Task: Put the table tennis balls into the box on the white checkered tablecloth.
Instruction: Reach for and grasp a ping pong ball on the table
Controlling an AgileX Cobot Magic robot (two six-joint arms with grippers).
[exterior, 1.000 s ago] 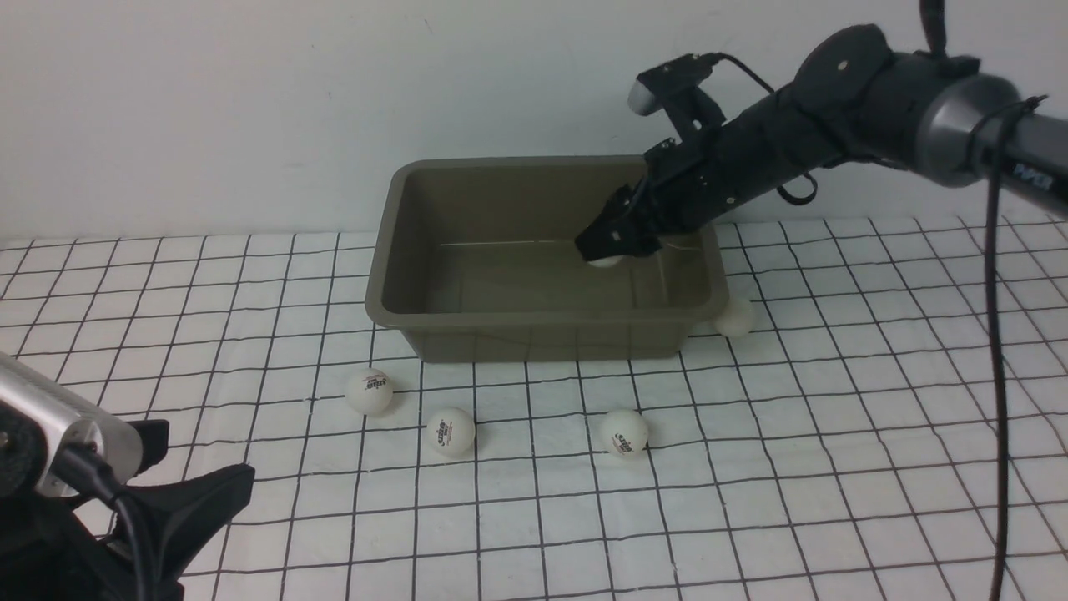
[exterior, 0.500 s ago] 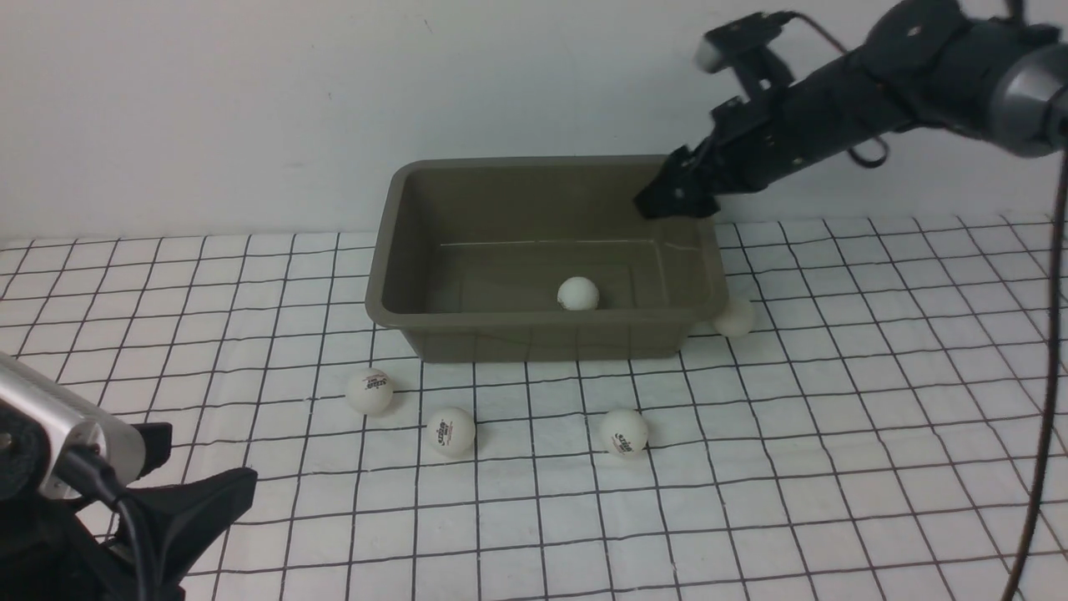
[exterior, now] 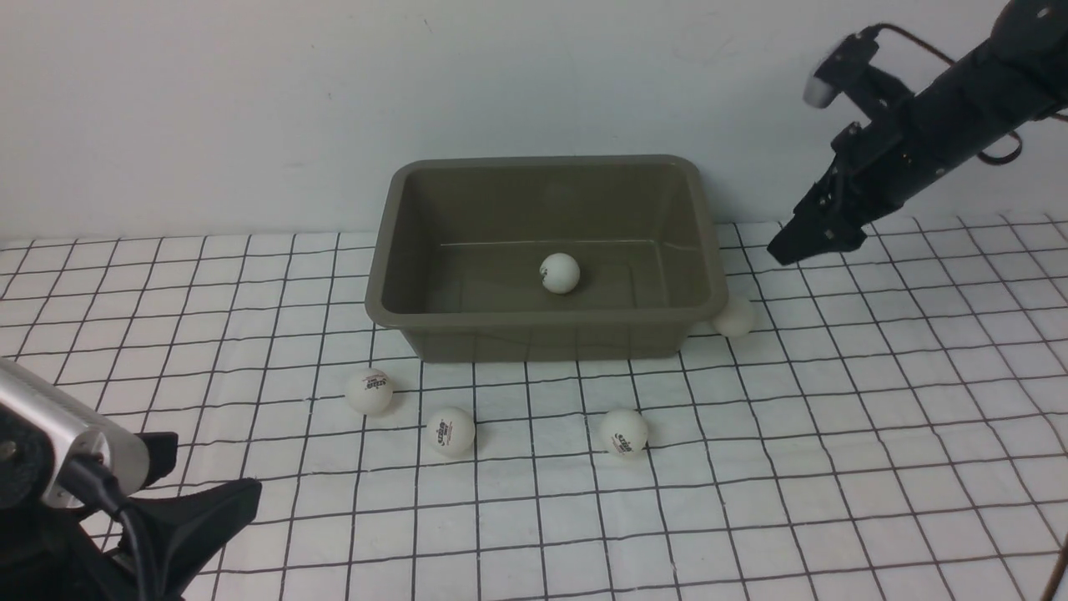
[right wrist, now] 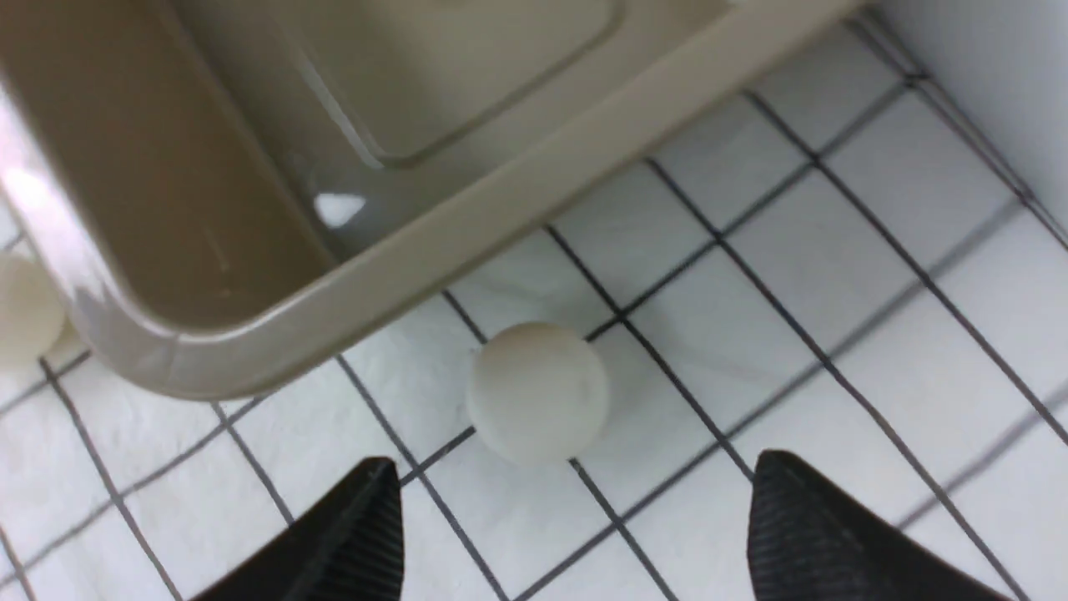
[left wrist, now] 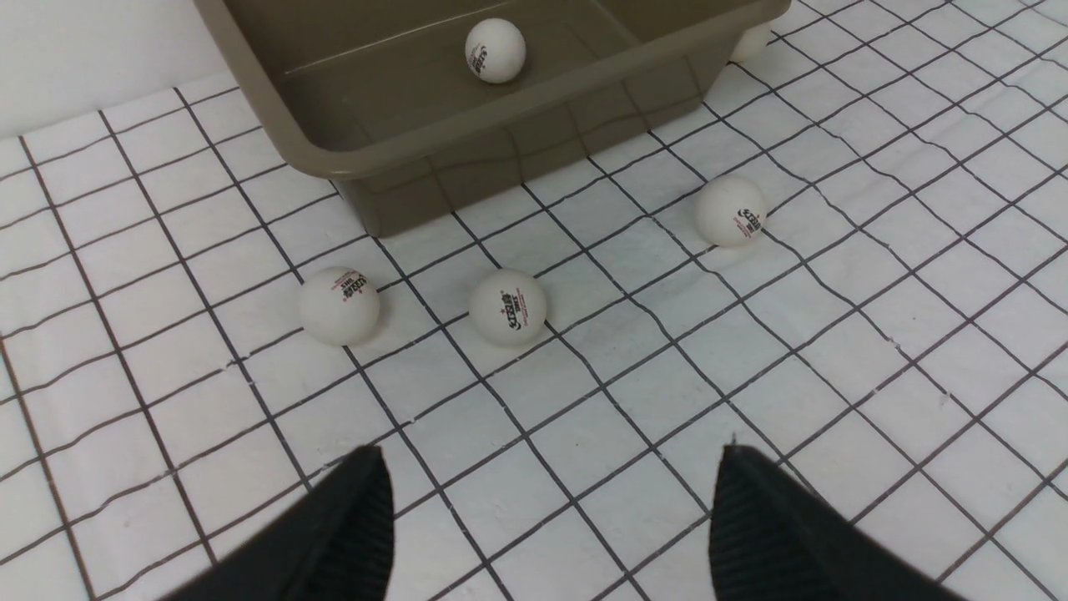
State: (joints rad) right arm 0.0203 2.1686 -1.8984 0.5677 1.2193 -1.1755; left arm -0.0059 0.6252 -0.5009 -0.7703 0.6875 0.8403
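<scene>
The olive-grey box [exterior: 542,334] stands on the white checkered tablecloth [exterior: 834,467] with one table tennis ball [exterior: 559,273] on its floor. Three balls lie on the cloth in front of it [exterior: 370,391] [exterior: 450,431] [exterior: 623,431]. Another ball [exterior: 733,316] rests against the box's right front corner. My right gripper [exterior: 784,250] hangs open and empty in the air, right of the box and above that ball [right wrist: 536,392]. My left gripper [left wrist: 551,455] is open and empty, high above the table at the near left, facing the front balls.
A plain white wall rises right behind the box. The cloth is slightly wrinkled around the front balls. A cable loops from the right arm [exterior: 943,117] above the table's far right.
The right gripper opened inside the box and let go of a ball, which rolled across the box floor. The right arm then moved out to the right. The left arm stayed put.
</scene>
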